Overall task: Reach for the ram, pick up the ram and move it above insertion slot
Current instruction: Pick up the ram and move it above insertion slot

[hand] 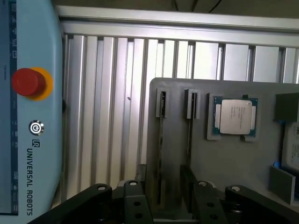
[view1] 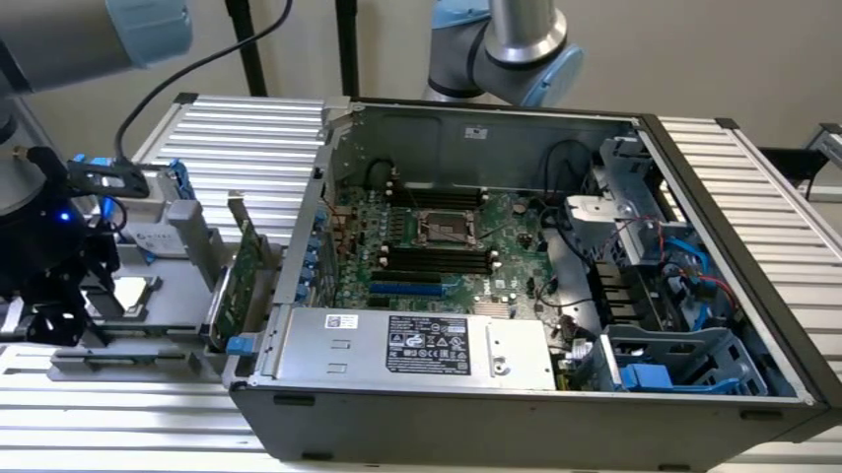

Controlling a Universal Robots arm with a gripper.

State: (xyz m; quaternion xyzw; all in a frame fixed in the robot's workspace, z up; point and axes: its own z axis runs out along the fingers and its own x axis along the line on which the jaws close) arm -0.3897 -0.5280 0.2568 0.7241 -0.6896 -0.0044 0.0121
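Two ram sticks stand on edge in holders of a grey fixture tray (hand: pixel 243 163). One ram (hand: pixel 161 140) runs down into the gap between my gripper's fingers; the other ram (hand: pixel 189 135) passes under one finger (hand: pixel 188 179). My gripper (hand: pixel 163 189) is open, straddling the first stick without clamping it. In the exterior view the gripper (view1: pixel 55 313) hangs low over the tray (view1: pixel 118 360) at that view's left. The black memory slots (view1: pixel 435 259) lie on the motherboard inside the open computer case (view1: pixel 526 394), well to the right of the gripper.
A processor chip (hand: pixel 233 116) (view1: pixel 132 293) sits in the tray beside the ram holders. A green expansion card (view1: pixel 244 281) with a blue tab stands between tray and case. A teach pendant (hand: pixel 32 116) with a red stop button lies on the ribbed table. A second arm (view1: pixel 514 49) stands behind the case.
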